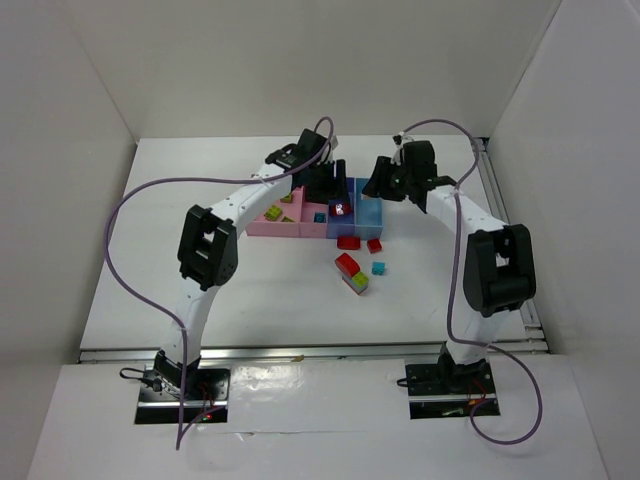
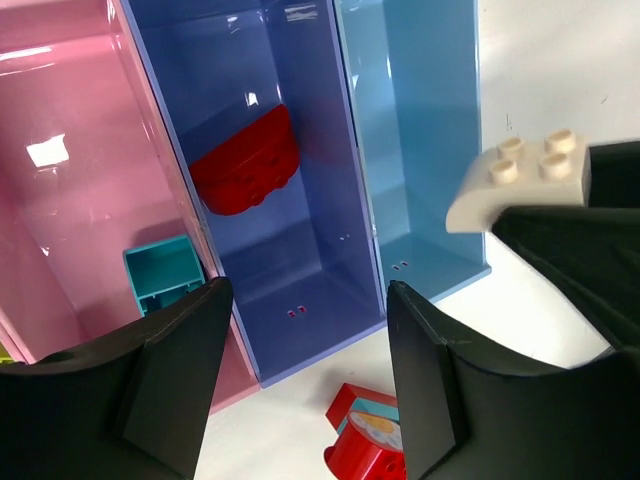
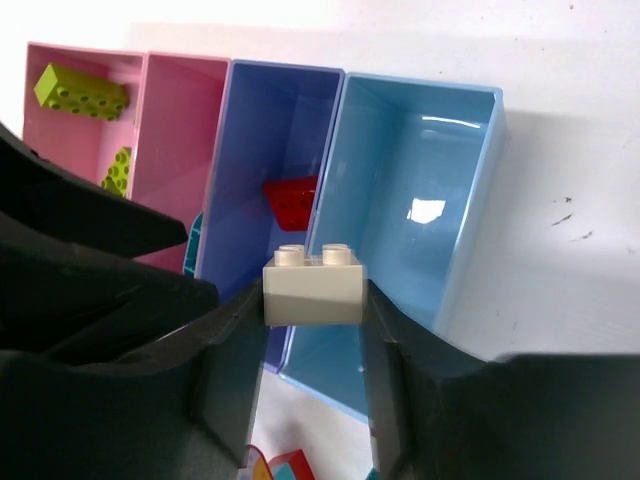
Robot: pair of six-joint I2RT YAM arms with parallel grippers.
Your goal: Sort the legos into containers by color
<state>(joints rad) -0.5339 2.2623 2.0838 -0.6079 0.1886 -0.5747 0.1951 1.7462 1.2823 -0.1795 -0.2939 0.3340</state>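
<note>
My right gripper (image 3: 315, 305) is shut on a white brick (image 3: 315, 290) and holds it above the near end of the light blue bin (image 3: 470, 200), by its wall with the periwinkle bin (image 3: 240, 180). The brick also shows in the left wrist view (image 2: 520, 180). My left gripper (image 2: 310, 345) is open and empty over the near end of the periwinkle bin (image 2: 300, 290). A red brick (image 2: 242, 165) lies in that bin. A cyan brick (image 2: 165, 275) lies in the narrow pink bin (image 2: 90, 210). Lime bricks (image 3: 80, 90) lie in the wide pink bin (image 3: 40, 130).
Loose bricks lie on the table in front of the bins: a red one with a sticker (image 2: 365, 440), two more red ones (image 1: 374, 245) (image 1: 347, 264), a cyan one (image 1: 378, 268) and a lime one (image 1: 359, 283). Both grippers (image 1: 327, 195) (image 1: 382, 192) are close together over the bins.
</note>
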